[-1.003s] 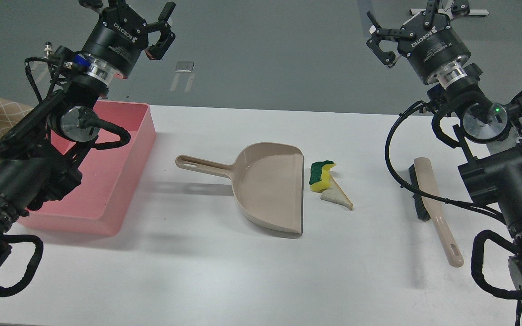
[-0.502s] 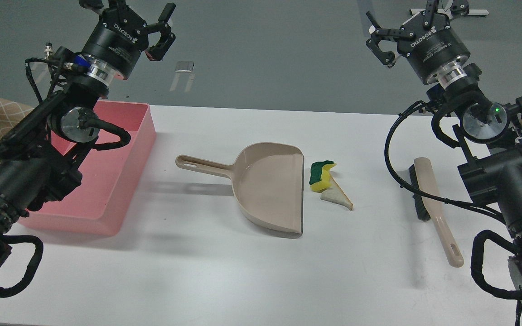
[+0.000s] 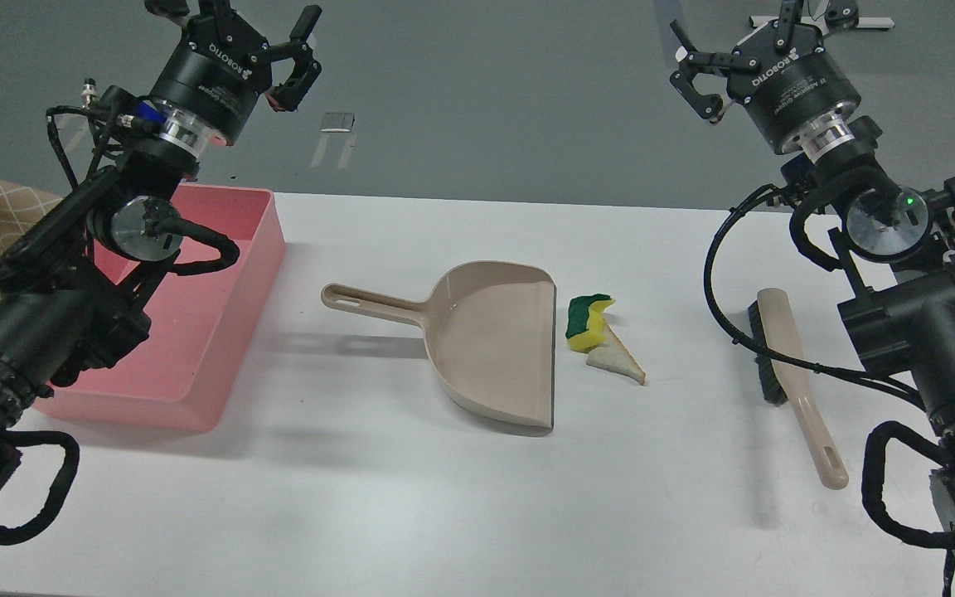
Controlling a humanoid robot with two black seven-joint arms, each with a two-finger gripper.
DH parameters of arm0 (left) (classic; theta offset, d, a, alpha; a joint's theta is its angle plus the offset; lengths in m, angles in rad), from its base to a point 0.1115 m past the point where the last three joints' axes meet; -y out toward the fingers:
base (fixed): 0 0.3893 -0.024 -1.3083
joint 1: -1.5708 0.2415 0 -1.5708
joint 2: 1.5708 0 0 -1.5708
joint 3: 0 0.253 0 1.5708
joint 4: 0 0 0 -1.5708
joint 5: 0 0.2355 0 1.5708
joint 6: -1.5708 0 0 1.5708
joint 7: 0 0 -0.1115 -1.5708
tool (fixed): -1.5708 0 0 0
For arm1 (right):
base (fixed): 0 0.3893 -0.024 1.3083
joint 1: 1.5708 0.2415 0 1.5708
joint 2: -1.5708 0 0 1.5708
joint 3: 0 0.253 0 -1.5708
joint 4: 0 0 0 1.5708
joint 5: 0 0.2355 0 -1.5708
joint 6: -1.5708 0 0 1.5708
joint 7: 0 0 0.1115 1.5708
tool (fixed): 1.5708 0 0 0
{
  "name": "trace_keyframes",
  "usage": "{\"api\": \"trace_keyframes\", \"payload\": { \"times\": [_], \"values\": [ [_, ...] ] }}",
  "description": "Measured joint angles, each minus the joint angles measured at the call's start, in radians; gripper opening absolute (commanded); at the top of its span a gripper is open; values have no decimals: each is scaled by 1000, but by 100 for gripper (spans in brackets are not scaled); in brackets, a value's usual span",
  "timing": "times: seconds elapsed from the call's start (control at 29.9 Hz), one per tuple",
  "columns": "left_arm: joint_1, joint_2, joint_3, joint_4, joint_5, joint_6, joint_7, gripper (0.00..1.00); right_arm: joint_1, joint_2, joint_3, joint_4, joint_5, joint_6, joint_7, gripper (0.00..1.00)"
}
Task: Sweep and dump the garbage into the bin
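Garbage point(image 3: 602, 338) lies just beside dustpan point(image 3: 490, 344) mouth, ready for sweeping; both arms' jaws apart, empty.

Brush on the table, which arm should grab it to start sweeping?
Right. The brush lies just below the right hand, which is open; the left hand hangs over the pink bin.

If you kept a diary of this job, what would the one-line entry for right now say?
stage: not started | left gripper: open, raised | right gripper: open, raised | garbage: on table beside dustpan mouth | brush: untouched | bin: left
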Motion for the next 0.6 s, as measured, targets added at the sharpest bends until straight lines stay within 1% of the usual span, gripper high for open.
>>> {"api": "trace_keyframes", "payload": {
  "times": [0.6],
  "values": [
    [-3, 1, 4, 2, 0, 0, -1, 98, 0, 0, 0, -1, -1, 0, 0, 100]
  ]
}}
